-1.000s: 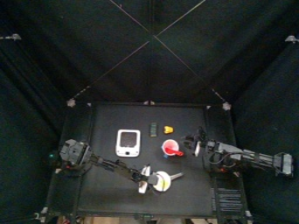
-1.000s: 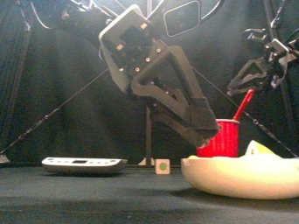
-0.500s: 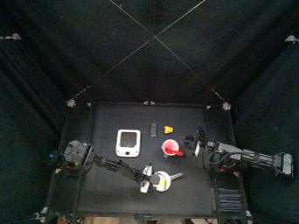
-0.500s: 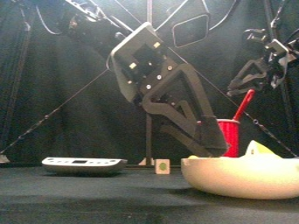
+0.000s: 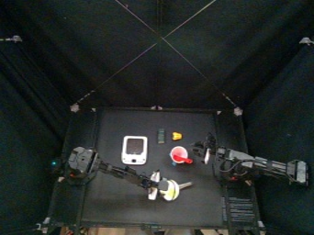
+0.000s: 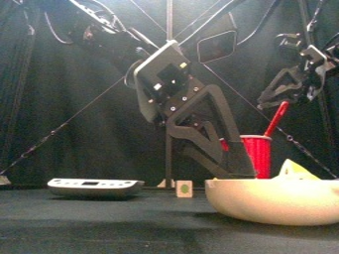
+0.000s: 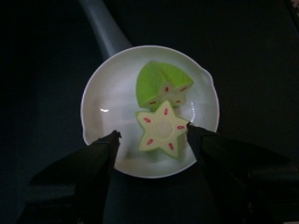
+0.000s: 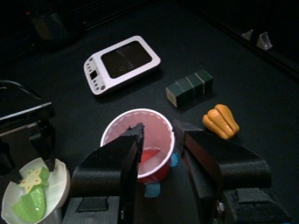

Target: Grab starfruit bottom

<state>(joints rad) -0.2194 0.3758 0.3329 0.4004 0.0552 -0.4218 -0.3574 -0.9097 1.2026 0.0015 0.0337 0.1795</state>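
Note:
The starfruit (image 7: 162, 131) lies as a pale star-shaped slice with red specks in a white bowl (image 7: 100, 96), beside a greener piece (image 7: 163, 83). My left gripper (image 7: 158, 137) hangs open just above it, one jaw on each side of the slice, not touching it. In the top view the bowl (image 5: 175, 195) is near the table's front, with the left gripper (image 5: 154, 185) at its left rim. The front view shows only a yellow tip of the starfruit (image 6: 298, 171) over the bowl's rim. My right gripper (image 8: 163, 137) stands open above a red cup (image 8: 142, 147).
A white device (image 5: 135, 148) lies at the left middle of the table. An orange-yellow piece (image 8: 219, 121) and a dark green block (image 8: 190, 87) sit behind the red cup (image 5: 182, 156). The right arm (image 5: 263, 169) reaches in from the right.
The left arm has swung lower and nearer the bowl. Its jaws stay wide. The right arm has not moved.

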